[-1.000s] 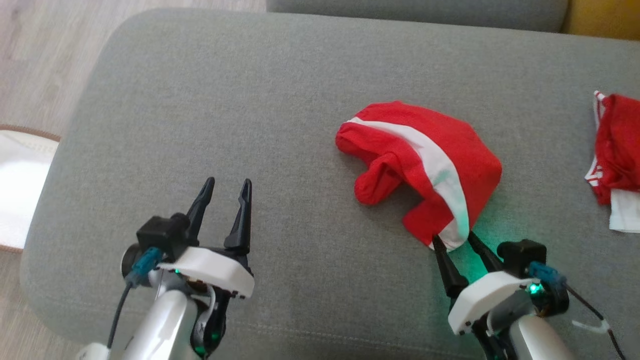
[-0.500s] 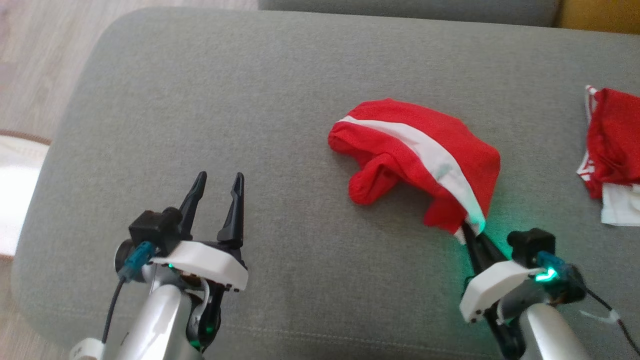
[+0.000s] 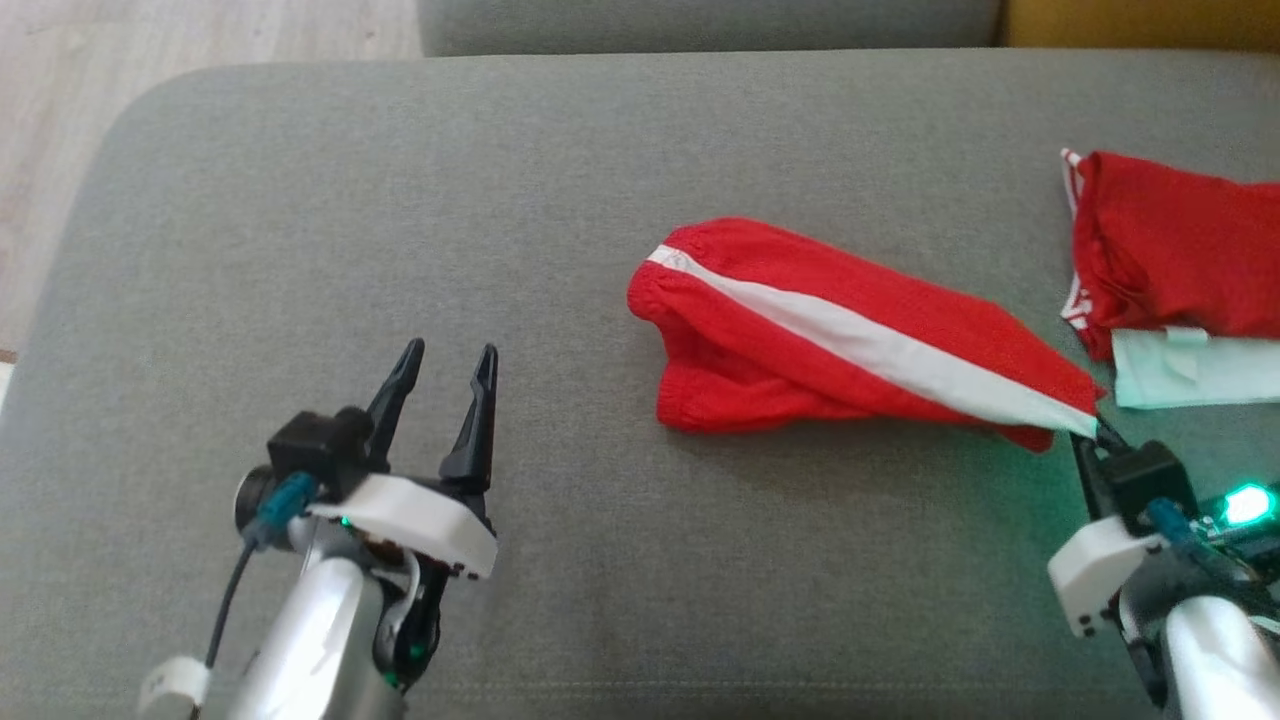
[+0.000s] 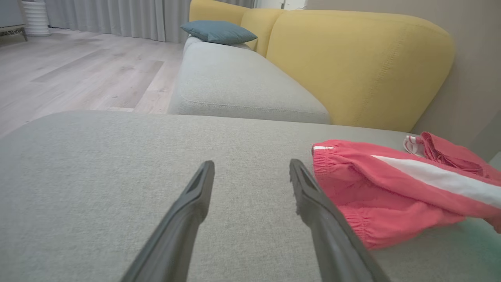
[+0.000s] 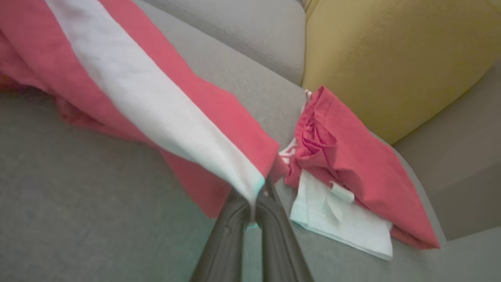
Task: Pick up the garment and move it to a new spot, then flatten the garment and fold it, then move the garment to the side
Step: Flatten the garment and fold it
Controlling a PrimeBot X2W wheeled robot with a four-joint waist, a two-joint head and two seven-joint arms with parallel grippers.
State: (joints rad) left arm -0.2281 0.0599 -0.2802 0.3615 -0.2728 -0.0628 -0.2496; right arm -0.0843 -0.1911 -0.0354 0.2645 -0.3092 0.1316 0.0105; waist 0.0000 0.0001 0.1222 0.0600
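Observation:
The garment (image 3: 830, 330) is a pair of red shorts with a white side stripe, stretched out across the grey cushion (image 3: 400, 200). My right gripper (image 3: 1098, 432) is shut on its hem corner at the right end, pulling it taut. In the right wrist view the white stripe of the garment (image 5: 156, 98) runs down into the pinched fingertips of the right gripper (image 5: 252, 203). My left gripper (image 3: 445, 360) stands open over bare cushion, well left of the garment. In the left wrist view the left gripper (image 4: 250, 172) is spread wide, and the garment (image 4: 391, 188) lies just right of it.
A second red and white garment (image 3: 1170, 260) lies folded at the cushion's right edge, close behind my right gripper. A yellow sofa back (image 4: 352, 62) and a blue pillow (image 4: 217, 31) stand beyond. Wooden floor (image 3: 60, 100) lies past the left edge.
My right gripper closed on the garment's hem and pulled it to the right, stretching the bunched cloth out long. The head camera shifted rightward. The left gripper stayed open.

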